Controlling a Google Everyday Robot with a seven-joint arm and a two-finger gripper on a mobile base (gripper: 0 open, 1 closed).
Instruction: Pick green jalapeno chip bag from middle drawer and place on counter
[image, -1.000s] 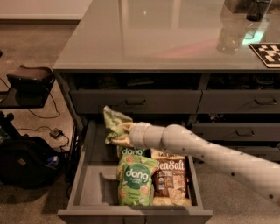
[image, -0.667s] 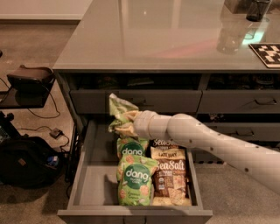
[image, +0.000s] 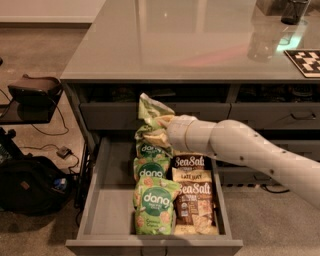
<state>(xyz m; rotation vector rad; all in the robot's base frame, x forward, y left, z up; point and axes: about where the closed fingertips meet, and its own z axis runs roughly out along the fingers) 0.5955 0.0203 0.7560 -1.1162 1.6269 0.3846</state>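
Camera view, one moment, entries listed from the claw outward.

1. Gripper (image: 159, 131): sits above the rear of the open drawer, in front of the drawer front above it. Its fingers are clamped on the crinkled side of a snack bag.
2. Green jalapeno chip bag (image: 149, 111): held in the gripper, standing roughly upright. It is raised above the drawer contents and below the counter edge. Its lower end hangs just over the rearmost bright green bag; contact between them cannot be told.
3. Arm (image: 240, 150): pale and tubular, reaching in from the right edge and crossing over the drawer's right rear corner.
4. Middle drawer (image: 107, 200): pulled out, with the left part of its grey floor bare.
5. Dang bags: three bright green bags in a row from front to back, front (image: 152, 210), middle (image: 150, 171), rear (image: 147, 149), each overlapping the next.
6. Sea Salt bags: brown bags just right of the green row, front (image: 194, 202), rear (image: 189, 162).
7. Counter (image: 175, 45): a glossy grey top above the drawers.
8. Checkered board (image: 305, 61): lies at the counter's right edge.
9. Dark cup (image: 293, 10): stands at the counter's far right.
10. Black bag (image: 30, 186): on the floor left of the drawer.
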